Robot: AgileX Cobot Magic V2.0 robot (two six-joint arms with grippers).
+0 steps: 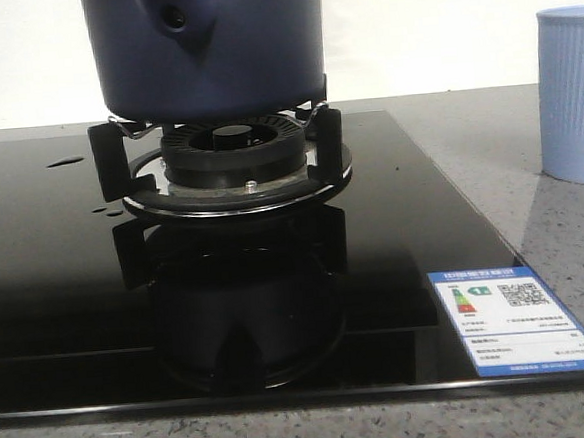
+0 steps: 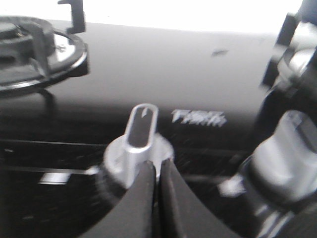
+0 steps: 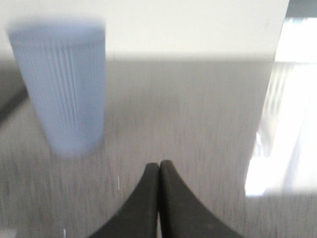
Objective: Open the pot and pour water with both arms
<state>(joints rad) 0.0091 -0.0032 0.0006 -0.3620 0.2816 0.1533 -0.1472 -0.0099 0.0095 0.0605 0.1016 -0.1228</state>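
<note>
The dark navy pot [image 1: 210,54] stands on the burner [image 1: 236,163] of the black glass hob [image 1: 66,285]; its handle stub with a round hole [image 1: 174,19] faces the camera, and its top is cut off. My left gripper [image 2: 157,166] is shut and empty, its tips just in front of a silver stove knob [image 2: 138,134]. My right gripper [image 3: 159,166] is shut and empty above the grey counter, with the pale blue ribbed cup [image 3: 62,84] ahead of it. Neither gripper shows in the front view.
The cup [image 1: 574,94] stands on the grey stone counter at the hob's right. A blue energy label [image 1: 515,322] sits on the hob's front right corner. A second knob [image 2: 287,158] and another burner [image 2: 34,54] show in the left wrist view.
</note>
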